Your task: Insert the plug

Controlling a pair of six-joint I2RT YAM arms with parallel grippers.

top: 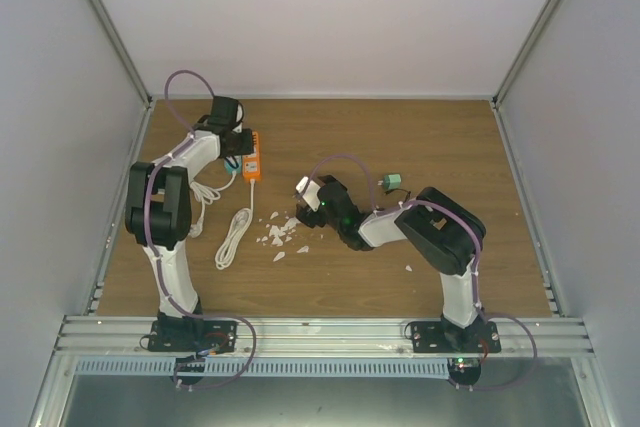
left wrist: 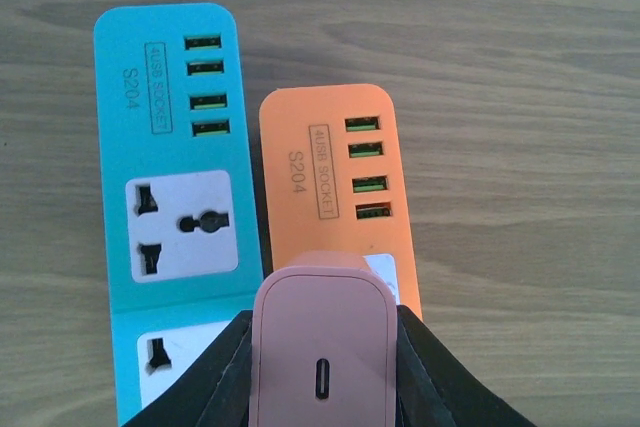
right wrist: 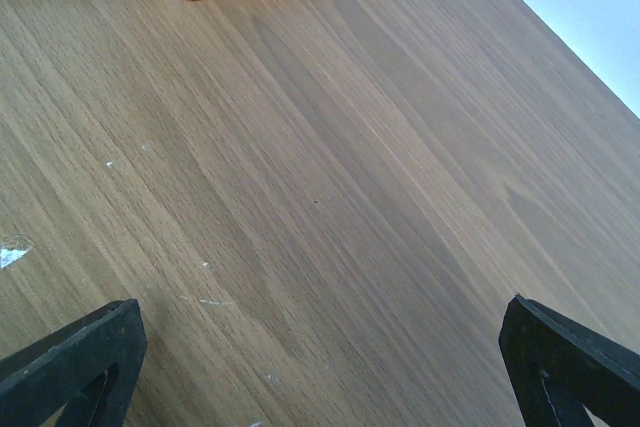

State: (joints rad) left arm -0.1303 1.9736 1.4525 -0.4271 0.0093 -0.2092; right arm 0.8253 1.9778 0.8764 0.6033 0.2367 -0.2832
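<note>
Wooden table [top: 430, 147]: two socket strips [left wrist: 170, 177] [left wrist: 330, 177], one plug [left wrist: 322, 347].

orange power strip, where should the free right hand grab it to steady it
Probably the cable end of the orange power strip, pinched across its narrow width from above. It lies flat and long on the table; the left hand holds the pink charger over its socket, so that part is taken.

"4USB SOCKET S204" on both strips [left wrist: 118, 157] [left wrist: 288, 217]
</note>
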